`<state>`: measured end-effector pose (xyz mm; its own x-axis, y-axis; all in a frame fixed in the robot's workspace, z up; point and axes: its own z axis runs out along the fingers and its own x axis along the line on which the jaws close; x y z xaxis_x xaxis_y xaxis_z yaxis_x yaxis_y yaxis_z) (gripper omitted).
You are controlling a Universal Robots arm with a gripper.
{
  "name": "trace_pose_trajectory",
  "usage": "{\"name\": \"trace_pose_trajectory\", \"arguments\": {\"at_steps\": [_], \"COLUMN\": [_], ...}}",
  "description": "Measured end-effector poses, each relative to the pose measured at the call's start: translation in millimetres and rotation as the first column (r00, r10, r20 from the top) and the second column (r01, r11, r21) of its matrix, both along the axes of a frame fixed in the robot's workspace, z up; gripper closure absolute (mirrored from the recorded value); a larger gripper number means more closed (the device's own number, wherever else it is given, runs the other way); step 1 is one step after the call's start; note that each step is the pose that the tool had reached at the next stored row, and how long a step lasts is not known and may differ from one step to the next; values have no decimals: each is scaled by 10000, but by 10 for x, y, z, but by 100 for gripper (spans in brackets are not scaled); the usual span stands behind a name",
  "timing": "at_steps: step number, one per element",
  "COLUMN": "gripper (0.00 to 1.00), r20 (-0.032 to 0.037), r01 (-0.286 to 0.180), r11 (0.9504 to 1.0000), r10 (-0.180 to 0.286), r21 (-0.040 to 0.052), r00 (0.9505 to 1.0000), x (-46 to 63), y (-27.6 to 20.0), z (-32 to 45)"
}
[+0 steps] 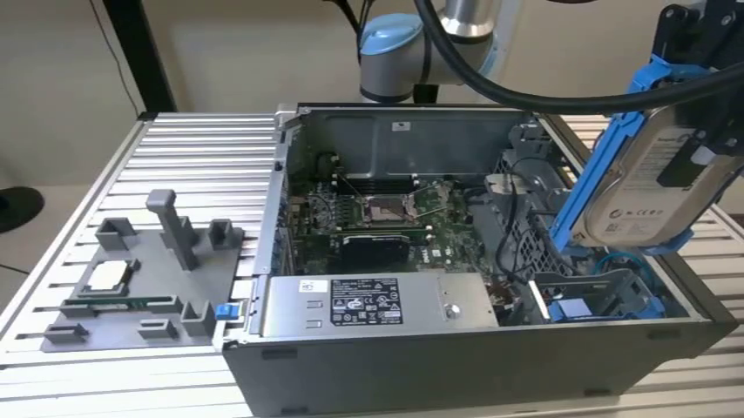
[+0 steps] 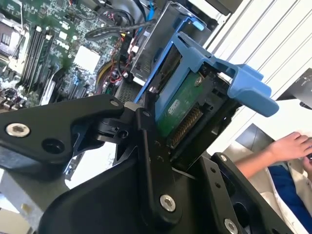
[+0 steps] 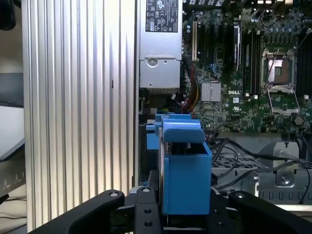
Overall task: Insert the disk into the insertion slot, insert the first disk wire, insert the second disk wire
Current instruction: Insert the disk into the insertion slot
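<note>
Disk point(image 1: 645, 187): silver-grey drive, white label, clipped in bright blue carrier frame. Pose: near upright, tilted, raised clear above insertion slot point(image 1: 587, 300). Slot: grey cage bay, blue rails, near corner of case, exterior view's right.

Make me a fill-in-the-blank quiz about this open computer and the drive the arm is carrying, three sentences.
1. The disk sits in a carrier frame coloured ____.
2. The end effector holds the disk in the air ____ the insertion slot, not inside it.
3. In the exterior view, the grey tray of fixtures lies to the ____ of the computer case.
Missing words: blue; above; left.
</note>
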<state>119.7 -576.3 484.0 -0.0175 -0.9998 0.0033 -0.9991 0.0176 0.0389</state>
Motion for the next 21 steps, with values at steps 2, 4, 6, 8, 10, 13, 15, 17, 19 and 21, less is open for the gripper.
{"name": "trace_pose_trajectory", "arguments": {"at_steps": [2, 4, 6, 8, 10, 13, 15, 17, 19, 21], "gripper": [100, 100, 100, 100, 100, 100, 100, 100, 100, 100], "r20": [0, 0, 0, 0, 0, 0, 0, 0, -1, 0], "r01": [0, 1, 0, 0, 0, 0, 0, -1, 0, 0], "r11": [10000, 10000, 10000, 10000, 10000, 10000, 10000, 10000, 10000, 10000], "r10": [0, -1, 0, 0, 0, 0, 0, 1, 0, 0], "r21": [-1, 0, -1, 0, -1, 0, 0, 2, 1, 1], "r00": [10000, 10000, 10000, 10000, 10000, 10000, 10000, 10000, 10000, 10000], "x": [4, 6, 9, 11, 11, 11, 11, 21, 30, 42], "y": [0, 0, 0, 0, 0, 0, 0, 0, 0, 0], "z": [-3, -6, -9, -15, -15, -16, -16, -22, -33, -52]}}
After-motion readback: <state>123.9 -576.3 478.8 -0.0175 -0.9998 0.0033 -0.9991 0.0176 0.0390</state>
